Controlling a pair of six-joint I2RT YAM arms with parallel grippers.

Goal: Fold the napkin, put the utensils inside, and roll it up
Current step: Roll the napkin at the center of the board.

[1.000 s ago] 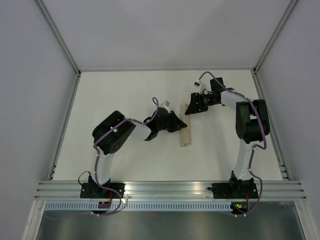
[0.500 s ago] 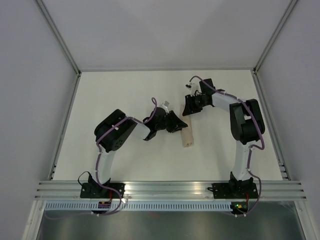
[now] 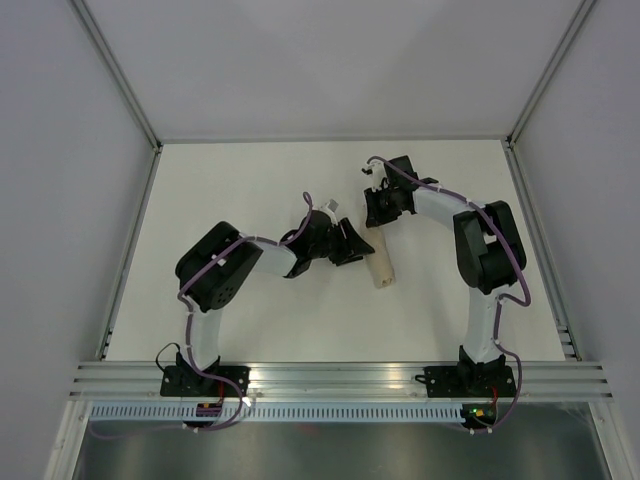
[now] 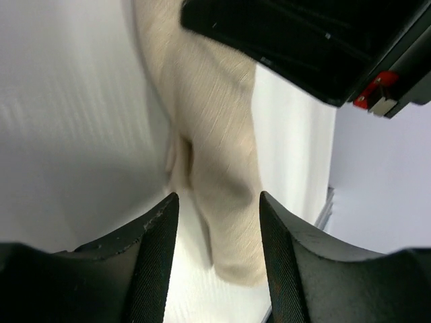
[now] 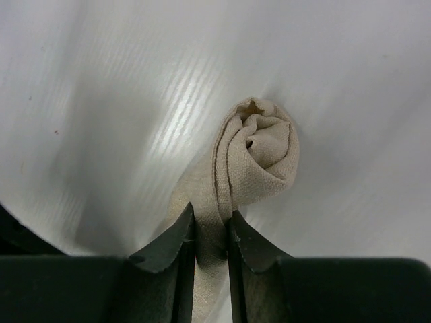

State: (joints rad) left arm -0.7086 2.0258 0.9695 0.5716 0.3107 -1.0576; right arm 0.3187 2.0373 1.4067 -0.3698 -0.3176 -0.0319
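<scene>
Napkin (image 3: 380,268): rolled tan cloth, lying mid-table with its long axis running near-to-far and slightly slanted, well apart from every table (image 3: 250,180) edge. Right gripper (image 5: 211,225): pinching the roll itself near the far end. Left gripper (image 4: 217,222): spread, straddling the roll from the left.
</scene>
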